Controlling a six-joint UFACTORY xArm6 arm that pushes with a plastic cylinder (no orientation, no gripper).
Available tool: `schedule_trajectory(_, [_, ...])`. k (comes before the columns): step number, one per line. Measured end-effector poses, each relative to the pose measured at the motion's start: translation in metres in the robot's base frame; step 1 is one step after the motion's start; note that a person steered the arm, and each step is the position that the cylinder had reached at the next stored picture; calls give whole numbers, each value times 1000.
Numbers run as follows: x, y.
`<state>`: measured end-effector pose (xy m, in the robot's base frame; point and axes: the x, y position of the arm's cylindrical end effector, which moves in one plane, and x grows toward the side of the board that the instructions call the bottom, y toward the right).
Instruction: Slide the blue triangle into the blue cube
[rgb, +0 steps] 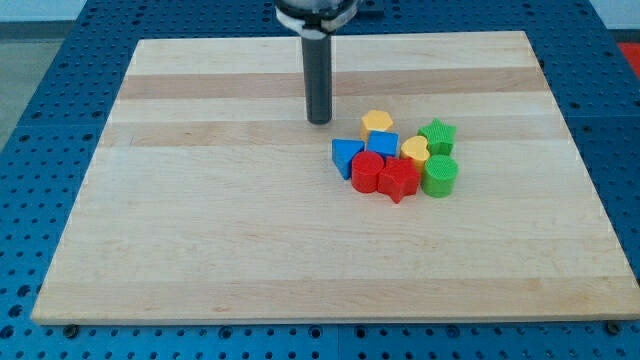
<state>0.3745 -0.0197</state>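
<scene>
The blue triangle (346, 156) lies at the left edge of a tight cluster of blocks right of the board's middle. The blue cube (383, 144) sits just to its upper right, touching or nearly touching it. My tip (319, 121) rests on the board a little above and to the left of the blue triangle, apart from all blocks. The dark rod rises from it to the view's top.
The cluster also holds a yellow hexagon (376, 122), a yellow heart (415, 150), a green star (437, 135), a green cylinder (440, 174), a red cylinder (367, 171) and a red star (398, 179). The wooden board (200, 230) lies on a blue perforated table.
</scene>
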Motion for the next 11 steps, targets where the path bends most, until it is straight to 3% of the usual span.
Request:
schedule_trajectory(3, [6, 90])
schedule_trajectory(6, [9, -13])
schedule_trajectory(8, [48, 17])
schedule_trajectory(11, [50, 32])
